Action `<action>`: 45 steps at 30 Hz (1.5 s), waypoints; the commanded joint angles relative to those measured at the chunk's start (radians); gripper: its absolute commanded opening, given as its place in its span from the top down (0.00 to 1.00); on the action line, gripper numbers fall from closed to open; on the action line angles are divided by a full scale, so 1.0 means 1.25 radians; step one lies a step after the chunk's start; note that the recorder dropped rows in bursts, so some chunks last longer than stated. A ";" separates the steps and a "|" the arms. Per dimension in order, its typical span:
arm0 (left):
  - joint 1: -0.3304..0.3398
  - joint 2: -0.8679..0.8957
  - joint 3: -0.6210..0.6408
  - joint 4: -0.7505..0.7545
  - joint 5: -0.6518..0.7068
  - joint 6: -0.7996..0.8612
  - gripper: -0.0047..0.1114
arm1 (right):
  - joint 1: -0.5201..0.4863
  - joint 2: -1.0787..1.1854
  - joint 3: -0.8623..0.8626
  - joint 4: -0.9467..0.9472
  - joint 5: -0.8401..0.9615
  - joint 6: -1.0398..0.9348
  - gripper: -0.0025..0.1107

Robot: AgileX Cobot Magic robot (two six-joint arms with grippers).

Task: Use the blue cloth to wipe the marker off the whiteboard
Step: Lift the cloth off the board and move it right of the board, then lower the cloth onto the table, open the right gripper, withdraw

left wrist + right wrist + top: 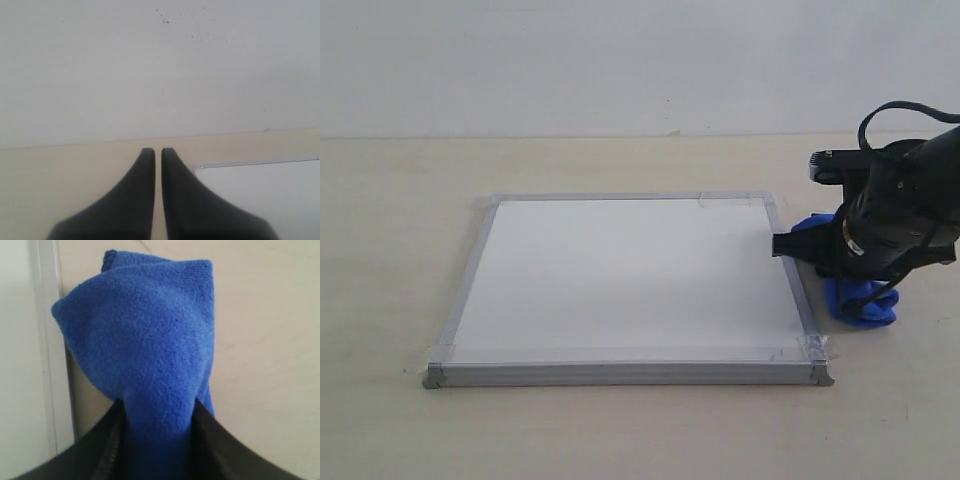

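At the right edge of the exterior view, just off the whiteboard point(630, 275), my right gripper point(840, 255) sits low over the table point(400, 250) with the blue cloth point(865, 300) in it. In the wrist view the cloth is bunched between the jaws, but they're opening around it, not gripping it. The loose part fans out beyond the fingertips, resting on the table just beside the board's metal frame and touching or nearly touching it.

I can't see the marker in any view. The board face reads plain white corner to corner, so my read is that the wipe is done or nearly done. That would explain the cloth sitting off the board on the bare table, which looks like a set-down spot rather than a wiping pose.

Left gripper point(157, 152), lower centre of its wrist view: jaws nearly together with a thin slit, holding nothing. It's parked high, well away from the board, clear of the work, because this job only needs one arm.

Risk: cloth fibres could snag on the fingers as the jaws open.
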 commanded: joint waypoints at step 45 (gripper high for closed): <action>-0.003 0.002 -0.002 -0.005 -0.001 -0.008 0.92 | -0.003 0.026 -0.004 -0.049 -0.037 -0.047 0.98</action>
